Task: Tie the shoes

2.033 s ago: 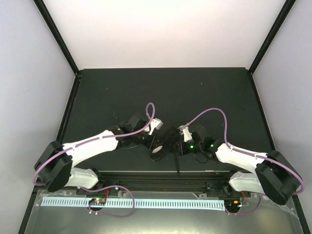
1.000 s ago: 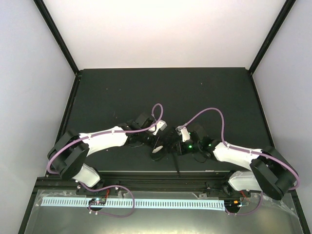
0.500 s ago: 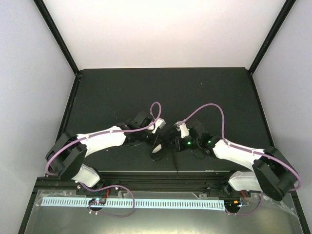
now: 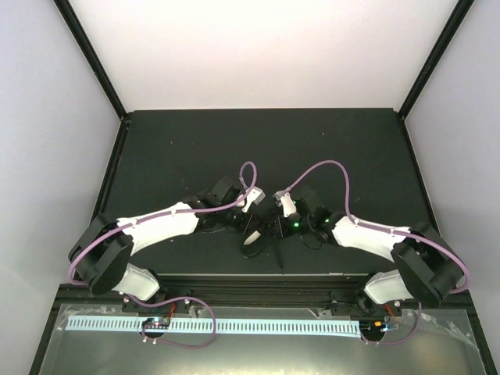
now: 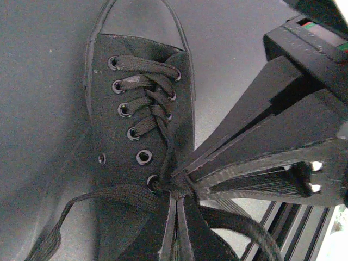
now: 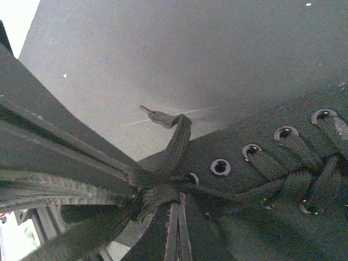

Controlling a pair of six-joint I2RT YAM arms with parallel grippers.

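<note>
I noted left gripper (image 5: 177, 197) reaching in from 8 o'clock and right gripper (image 6: 175, 205) from 4, both clamped on the shoe (image 5: 136, 125) laces (image 5: 154, 109).

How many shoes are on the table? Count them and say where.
1. The black shoe lies on the table near its front edge, between the left arm and right arm. No other shows, though the arms could hide one.
</note>
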